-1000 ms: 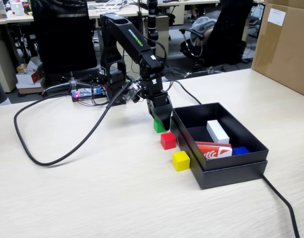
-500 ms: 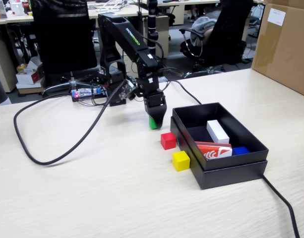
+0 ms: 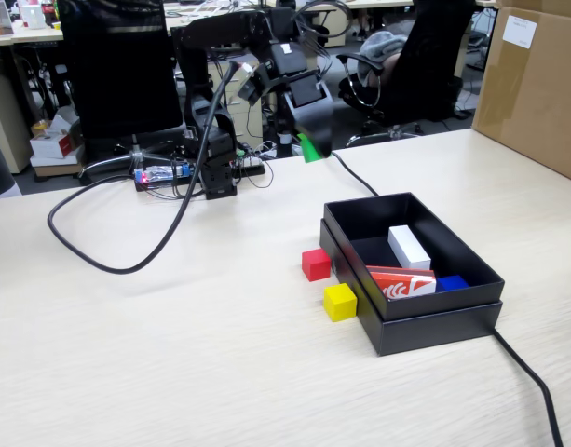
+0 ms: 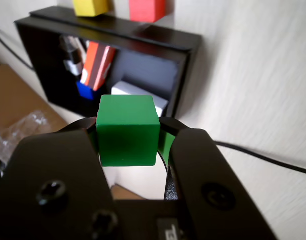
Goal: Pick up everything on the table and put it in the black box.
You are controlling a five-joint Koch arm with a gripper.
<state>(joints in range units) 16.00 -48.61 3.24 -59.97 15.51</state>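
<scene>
The gripper (image 4: 129,142) is clamped on a green cube (image 4: 128,131), held up in the air at the far side of the table (image 3: 173,354), beyond the black box (image 3: 411,321) and not yet over it. In the fixed view the cube shows only as a green corner under the arm.

The box already holds a white block (image 3: 408,247), a red-and-white packet (image 3: 401,281) and a blue piece (image 3: 451,282).

Two things are left on the tabletop, both close against the box's left wall in the fixed view: a red cube (image 3: 316,264) and, nearer, a yellow cube (image 3: 340,302).

I'd judge the job past halfway: the green cube needs dropping in, then those two.
</scene>
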